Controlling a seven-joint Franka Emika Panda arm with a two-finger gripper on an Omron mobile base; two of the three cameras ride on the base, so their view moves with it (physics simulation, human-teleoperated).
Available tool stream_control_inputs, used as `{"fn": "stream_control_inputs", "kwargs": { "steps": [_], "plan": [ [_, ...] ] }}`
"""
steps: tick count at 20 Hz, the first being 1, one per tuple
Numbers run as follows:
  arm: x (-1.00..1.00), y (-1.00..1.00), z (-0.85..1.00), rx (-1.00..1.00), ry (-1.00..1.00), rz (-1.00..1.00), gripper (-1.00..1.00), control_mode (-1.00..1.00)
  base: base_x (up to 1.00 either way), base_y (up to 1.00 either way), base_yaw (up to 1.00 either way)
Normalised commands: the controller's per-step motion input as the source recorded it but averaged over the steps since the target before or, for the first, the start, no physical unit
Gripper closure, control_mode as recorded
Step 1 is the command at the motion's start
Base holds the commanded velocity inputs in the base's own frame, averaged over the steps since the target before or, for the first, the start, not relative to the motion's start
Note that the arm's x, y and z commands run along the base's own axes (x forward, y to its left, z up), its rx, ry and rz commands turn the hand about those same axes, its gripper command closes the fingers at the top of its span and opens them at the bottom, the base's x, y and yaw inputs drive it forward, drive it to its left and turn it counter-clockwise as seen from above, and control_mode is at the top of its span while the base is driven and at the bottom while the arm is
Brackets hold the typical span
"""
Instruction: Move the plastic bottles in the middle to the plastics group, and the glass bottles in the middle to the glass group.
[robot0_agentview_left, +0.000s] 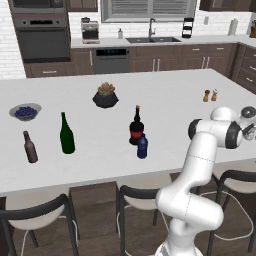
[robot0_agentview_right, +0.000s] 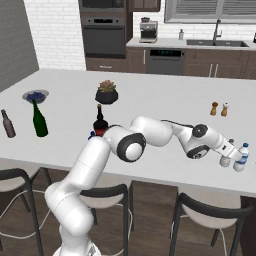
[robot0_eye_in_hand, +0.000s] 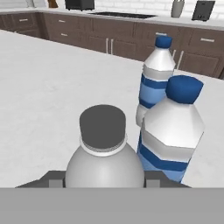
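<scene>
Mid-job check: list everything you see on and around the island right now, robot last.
island counter: one, white
bowl: one, light grey, far left
brown bottle: one, left front
green bottle: one, tall, beside the brown one
potted plant: one, black pot, centre back
red-labelled bottle: one, dark, centre
dark blue bottle: one, just in front of it
shakers: two, right back
water bottles: two, blue-capped, right end
whitish bottle: one, grey cap, in the claw
stools: dark-framed, along the front
arm: white
claw: closed on the whitish bottle
</scene>
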Motion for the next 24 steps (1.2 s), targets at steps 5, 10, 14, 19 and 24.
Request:
{"fn": "stream_control_inputs", "kwargs": {
  "steps": [5,10,14,19,24],
  "plan": [
    [0.0,0.0,-0.04,0.08,-0.03,0.0,1.0,-1.0,0.0,0.0,0.0],
    [-0.04,0.0,-0.01,0.06,-0.18,0.0,1.0,-1.0,0.0,0.0,0.0],
    [-0.03,0.0,-0.04,0.04,-0.23,0.0,1.0,-1.0,0.0,0.0,0.0],
    [0.0,0.0,-0.08,0.0,-0.09,0.0,1.0,-1.0,0.0,0.0,0.0],
    [0.0,0.0,-0.07,-0.01,-0.04,0.0,1.0,-1.0,0.0,0.0,0.0]
  ]
}}
